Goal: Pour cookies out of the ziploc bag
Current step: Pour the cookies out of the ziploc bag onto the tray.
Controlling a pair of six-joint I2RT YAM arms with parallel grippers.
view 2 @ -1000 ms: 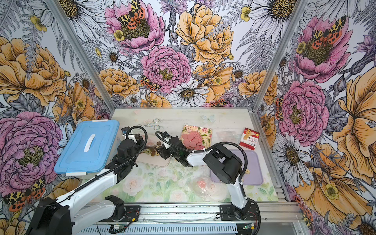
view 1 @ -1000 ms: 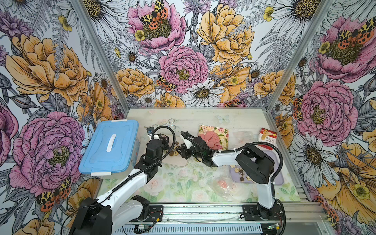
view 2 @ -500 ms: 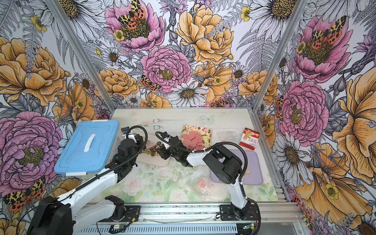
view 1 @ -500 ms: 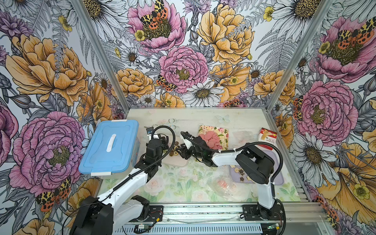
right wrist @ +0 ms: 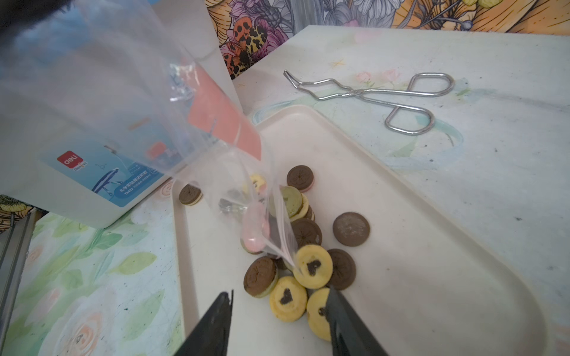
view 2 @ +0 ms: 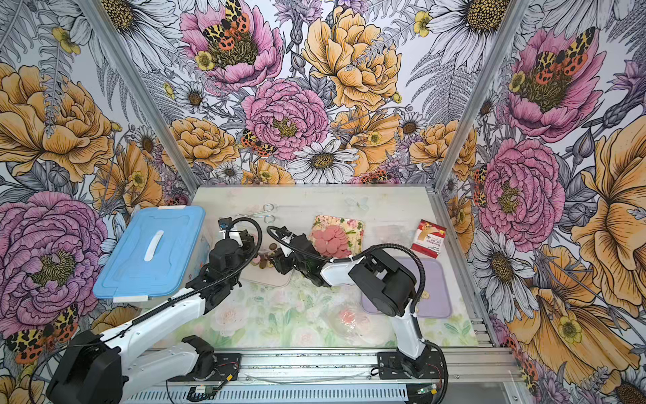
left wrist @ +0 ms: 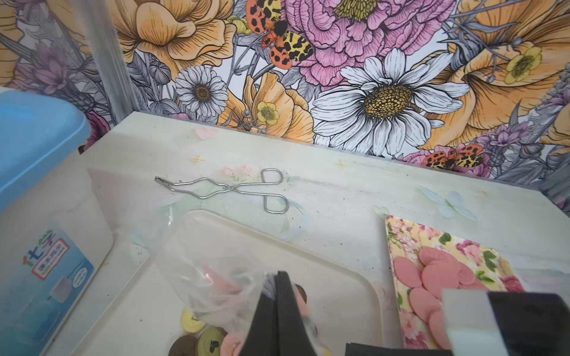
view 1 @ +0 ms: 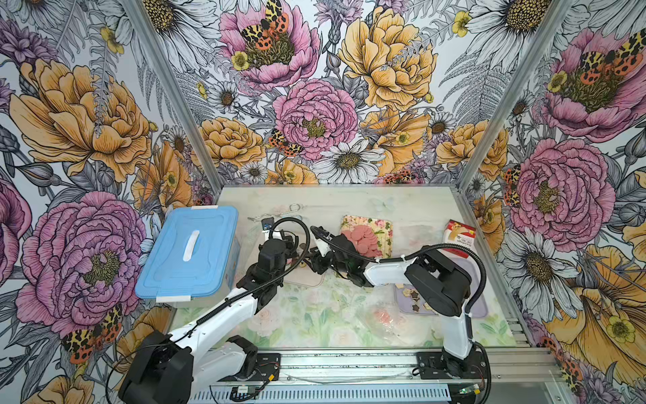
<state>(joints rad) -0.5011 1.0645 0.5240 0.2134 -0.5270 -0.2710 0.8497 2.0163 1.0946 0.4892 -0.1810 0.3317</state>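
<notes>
My left gripper is shut on the clear ziploc bag and holds it up over the cream tray. The bag hangs mouth down onto a pile of cookies, which are brown, yellow and green rounds lying on the tray. A pink cookie shows inside the bag's lower end. My right gripper is open, low over the tray beside the pile, with nothing held. In both top views the two grippers meet over the cookies.
A blue-lidded box stands close on the left. Metal tongs lie behind the tray. A floral tray with pink discs, a red packet, a purple tray with star cookies and a crumpled clear bag lie to the right.
</notes>
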